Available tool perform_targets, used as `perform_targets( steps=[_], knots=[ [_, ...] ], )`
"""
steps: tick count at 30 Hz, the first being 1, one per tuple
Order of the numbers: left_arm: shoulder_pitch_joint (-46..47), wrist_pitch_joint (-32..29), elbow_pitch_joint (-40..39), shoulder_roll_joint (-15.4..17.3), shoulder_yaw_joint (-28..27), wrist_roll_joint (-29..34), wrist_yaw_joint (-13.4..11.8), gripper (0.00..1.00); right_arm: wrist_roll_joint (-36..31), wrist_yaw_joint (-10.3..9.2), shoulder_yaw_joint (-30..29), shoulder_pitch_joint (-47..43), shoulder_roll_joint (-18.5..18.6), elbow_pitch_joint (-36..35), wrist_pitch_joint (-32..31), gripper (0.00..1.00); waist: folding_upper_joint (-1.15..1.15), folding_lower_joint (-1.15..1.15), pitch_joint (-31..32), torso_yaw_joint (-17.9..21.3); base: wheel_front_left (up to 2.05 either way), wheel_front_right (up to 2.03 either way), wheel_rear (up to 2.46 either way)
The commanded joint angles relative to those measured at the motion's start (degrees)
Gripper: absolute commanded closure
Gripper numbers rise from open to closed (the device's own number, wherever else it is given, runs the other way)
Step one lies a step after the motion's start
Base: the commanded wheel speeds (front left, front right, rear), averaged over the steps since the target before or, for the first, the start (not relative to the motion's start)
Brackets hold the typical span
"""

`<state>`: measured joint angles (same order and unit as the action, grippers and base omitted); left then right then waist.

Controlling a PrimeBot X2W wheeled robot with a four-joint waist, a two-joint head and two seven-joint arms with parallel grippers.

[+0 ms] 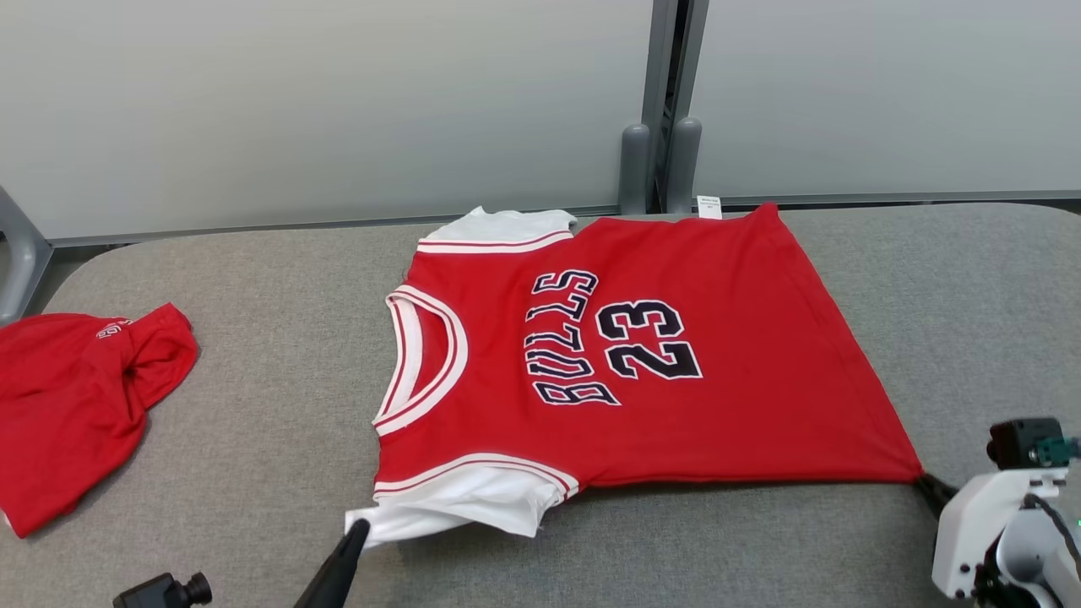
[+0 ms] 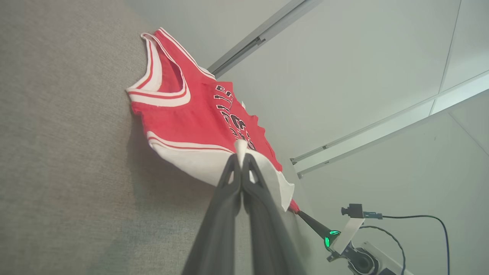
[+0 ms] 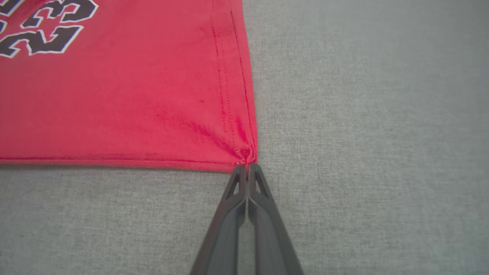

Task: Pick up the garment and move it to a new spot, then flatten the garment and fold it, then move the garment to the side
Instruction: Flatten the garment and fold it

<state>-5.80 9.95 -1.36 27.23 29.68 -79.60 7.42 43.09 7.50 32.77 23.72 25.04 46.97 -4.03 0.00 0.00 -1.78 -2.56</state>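
1. Left pincer (image 2: 241,158) grips the white sleeve (image 2: 208,170); right pincer (image 3: 248,168) grips the red hem corner (image 3: 241,152).
2. Pull both apart evenly, staying low, so the Bulls jersey (image 1: 743,397) ahead lies flat on the table (image 1: 971,295).
3. Far sleeve (image 1: 498,226) looks bunched.

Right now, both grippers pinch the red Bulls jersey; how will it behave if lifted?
Probably floppy: the red Bulls jersey puckers where the right gripper pinches its corner. Likely light: the left gripper holds the white sleeve with a tiny pinch. The middle may sag.
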Motion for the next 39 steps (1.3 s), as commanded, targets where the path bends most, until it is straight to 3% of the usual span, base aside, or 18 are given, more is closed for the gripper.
perform_targets(
  steps=[1,9,19,24,27,32,39],
  knots=[
    [-1.0,-0.3,-0.9,0.4,0.1,-1.1,0.1,1.0,0.1,-0.01,-1.3,-2.2,0.2,-0.5,-1.2,1.0,0.0,0.0,-0.1,0.0,0.0,0.0,0.0],
    [-1.1,0.4,-1.5,0.5,1.0,-0.2,0.1,1.0,-1.8,-0.02,-11.6,-12.5,0.1,-8.6,-11.1,1.0,0.0,0.0,-1.0,0.1,0.0,0.0,0.0],
    [-0.3,0.7,-0.4,1.3,1.5,1.7,-0.1,1.0,-8.1,-0.01,-27.7,-27.4,-3.2,-35.3,-27.7,1.0,0.0,0.0,-1.7,1.6,0.0,0.0,0.0],
    [-2.7,-3.5,-0.2,4.8,3.3,2.6,-4.9,1.0,-13.9,-0.01,-34.5,-33.0,-8.0,-44.4,-35.4,1.0,0.0,0.0,-2.3,2.5,0.0,0.0,0.0],
    [-3.6,-3.5,-1.3,5.8,2.1,1.5,-6.4,1.0,-16.1,-0.01,-36.8,-33.8,-9.5,-47.3,-36.3,1.0,0.0,0.0,-2.5,2.6,0.0,0.0,0.0],
    [-3.1,-3.4,-4.3,7.3,1.0,1.7,-6.7,1.0,-19.4,-0.01,-38.5,-32.7,-12.7,-51.3,-34.9,1.0,0.0,0.0,-3.3,2.9,0.0,0.0,0.0],
    [5.0,-2.4,-4.4,5.4,1.0,6.6,-7.1,1.0,-18.9,0.0,-36.9,-27.9,-13.8,-51.0,-30.2,1.0,0.0,0.0,-4.4,2.8,0.0,0.0,0.0]
  ],
)
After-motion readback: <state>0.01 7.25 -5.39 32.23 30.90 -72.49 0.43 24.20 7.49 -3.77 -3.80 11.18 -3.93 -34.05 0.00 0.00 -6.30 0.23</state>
